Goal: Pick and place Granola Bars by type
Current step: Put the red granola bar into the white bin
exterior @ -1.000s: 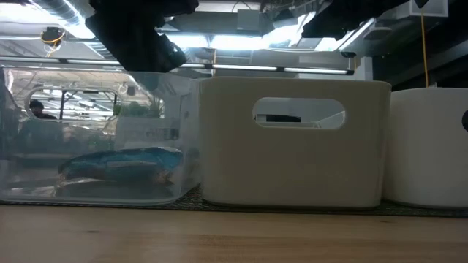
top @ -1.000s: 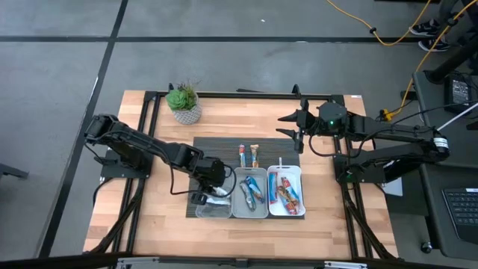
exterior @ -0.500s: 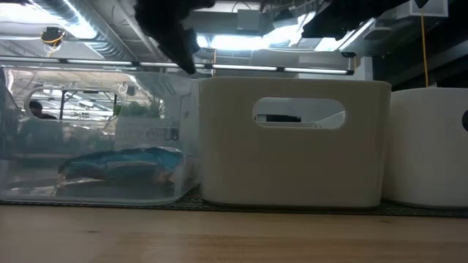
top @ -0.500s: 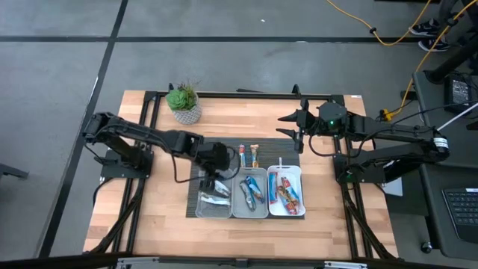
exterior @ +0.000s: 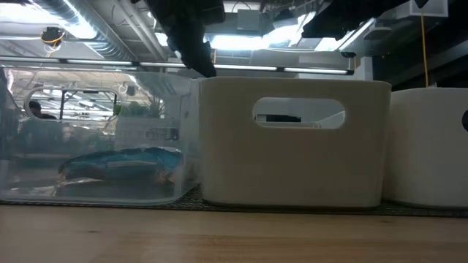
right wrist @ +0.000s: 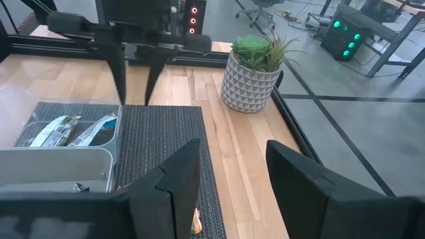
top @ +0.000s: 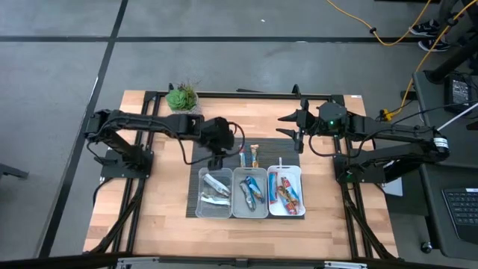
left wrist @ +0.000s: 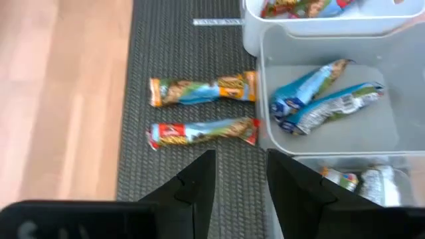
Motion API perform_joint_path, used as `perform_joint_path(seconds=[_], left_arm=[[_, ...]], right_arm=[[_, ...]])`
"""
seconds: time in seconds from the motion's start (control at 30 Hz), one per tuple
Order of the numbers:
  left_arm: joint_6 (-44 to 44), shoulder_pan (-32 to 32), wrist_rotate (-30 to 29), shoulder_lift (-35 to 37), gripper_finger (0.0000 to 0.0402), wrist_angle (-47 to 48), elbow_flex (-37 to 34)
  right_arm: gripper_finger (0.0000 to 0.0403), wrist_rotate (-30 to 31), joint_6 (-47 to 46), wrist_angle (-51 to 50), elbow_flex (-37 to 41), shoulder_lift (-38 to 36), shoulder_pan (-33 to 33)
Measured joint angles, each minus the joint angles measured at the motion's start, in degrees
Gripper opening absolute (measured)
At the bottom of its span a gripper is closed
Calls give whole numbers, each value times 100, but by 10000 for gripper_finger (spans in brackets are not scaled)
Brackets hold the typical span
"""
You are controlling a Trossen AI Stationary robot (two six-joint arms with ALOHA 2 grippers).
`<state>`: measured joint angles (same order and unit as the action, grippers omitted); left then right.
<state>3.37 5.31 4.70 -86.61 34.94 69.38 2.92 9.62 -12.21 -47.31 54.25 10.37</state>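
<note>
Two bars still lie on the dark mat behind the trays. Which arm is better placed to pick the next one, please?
Probably the left. Its open gripper hangs above the mat just beside the two loose bars, which fill its wrist view. The right gripper waits farther back, near the table's far edge.

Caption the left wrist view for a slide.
Open left gripper above two loose bars on the mat, beside the trays.

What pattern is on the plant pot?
White with a dark triangle grid, on the plant pot, best in the right wrist view.

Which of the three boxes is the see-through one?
The clear tray, nearest the left arm's side, holds silvery bars, and the low view looks straight through its wall. The middle tray is solid grey and the tray with red bars is solid white.
</note>
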Motion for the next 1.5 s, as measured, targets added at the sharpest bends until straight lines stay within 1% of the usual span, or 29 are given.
perform_joint_path(seconds=[0.17,0.33,0.5,0.6,0.8,0.97,1.07,1.13,1.23,1.5], left_arm=[[644,190,3,-4,126,-90,2],[1470,326,4,-219,126,-87,9],[2242,408,-55,-714,126,-26,73],[2725,428,-78,-1066,126,-57,284],[4105,442,-437,-1753,126,-41,768],[4737,469,-290,-2106,126,37,902],[4815,481,-93,-2195,127,183,911],[4759,489,39,-2253,133,247,911],[4842,493,84,-2251,150,280,901],[5421,490,1,-2425,214,32,903]], right_arm=[[174,2,10,-2,0,-1,1],[174,4,-8,-4,0,-1,0],[174,4,-44,-8,0,-1,1],[174,7,-147,-9,0,-1,0],[174,9,-187,-9,0,-1,2],[174,61,-213,-11,0,-1,2],[174,61,-264,-13,0,-1,2],[174,61,-298,-25,0,-1,0],[174,61,-298,-52,0,-1,2],[174,58,-342,-66,-1,-1,44]])
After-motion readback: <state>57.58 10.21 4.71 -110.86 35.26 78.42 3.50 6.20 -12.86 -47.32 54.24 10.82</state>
